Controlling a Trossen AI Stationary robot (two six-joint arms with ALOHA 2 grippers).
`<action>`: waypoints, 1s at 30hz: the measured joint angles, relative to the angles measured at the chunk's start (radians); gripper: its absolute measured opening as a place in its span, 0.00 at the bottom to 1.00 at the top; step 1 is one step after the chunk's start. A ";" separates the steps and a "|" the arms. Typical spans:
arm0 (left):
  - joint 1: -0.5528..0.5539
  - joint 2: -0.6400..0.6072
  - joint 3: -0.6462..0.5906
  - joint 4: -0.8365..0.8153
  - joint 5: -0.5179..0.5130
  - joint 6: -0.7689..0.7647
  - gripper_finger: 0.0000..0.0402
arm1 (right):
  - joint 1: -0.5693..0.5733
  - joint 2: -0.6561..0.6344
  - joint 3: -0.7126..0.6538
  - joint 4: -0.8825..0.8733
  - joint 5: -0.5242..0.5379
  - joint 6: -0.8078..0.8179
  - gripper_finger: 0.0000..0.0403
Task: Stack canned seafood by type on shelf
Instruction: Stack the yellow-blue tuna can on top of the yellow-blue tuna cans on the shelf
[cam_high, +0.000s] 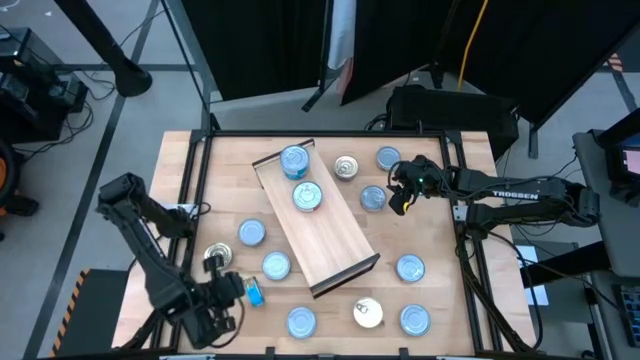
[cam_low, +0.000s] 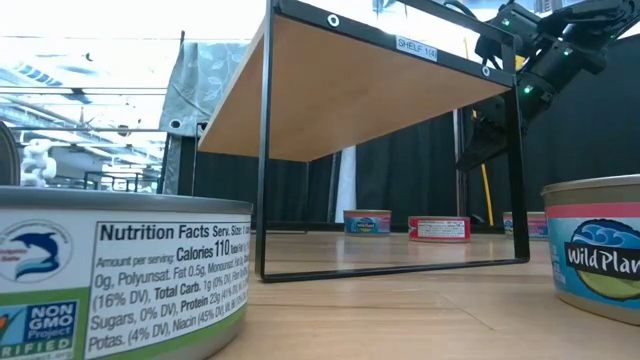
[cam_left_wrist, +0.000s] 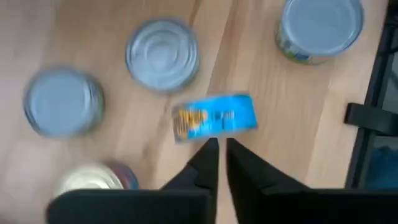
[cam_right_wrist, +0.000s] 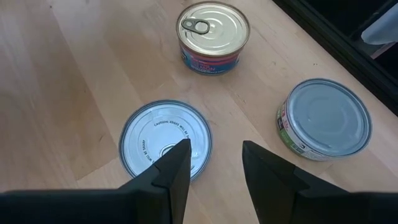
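The shelf (cam_high: 322, 235), a long light-wood board with dark lips at its short ends, is set diagonally mid-table. Two blue-topped tins (cam_high: 296, 161) are parked on its far half, one just behind the other. The other tins (cam_high: 250, 232) are scattered flat around it, mostly blue-topped, a few silvery-gold with pull tabs (cam_high: 346, 167). One blue-labelled tin (cam_high: 254, 292) is tipped on its edge.

A big tin (cam_low: 115, 275) sat very close at the front, with a white label about nutrition and a little dolphin picture. Another tin (cam_low: 595, 250) with a blue label sat at the other side. Between them stood the shelf (cam_low: 370, 85), a wooden board on thin black legs, seen from below. Far back on the table (cam_low: 400, 300) were small tins, one blue (cam_low: 367, 222) and one red (cam_low: 438, 228). A dark robot arm (cam_low: 545, 45) with green lights hung up high by the shelf's corner.
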 joint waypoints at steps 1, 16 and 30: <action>0.019 0.000 0.001 0.001 -0.001 0.059 0.15 | 0.000 0.000 0.000 0.000 -0.005 0.007 0.34; 0.095 0.045 0.001 0.096 0.182 0.802 0.71 | 0.000 0.000 0.000 -0.061 -0.076 0.048 0.34; 0.119 0.162 0.001 0.187 0.176 1.157 0.71 | 0.000 0.000 0.000 -0.062 -0.073 0.032 0.34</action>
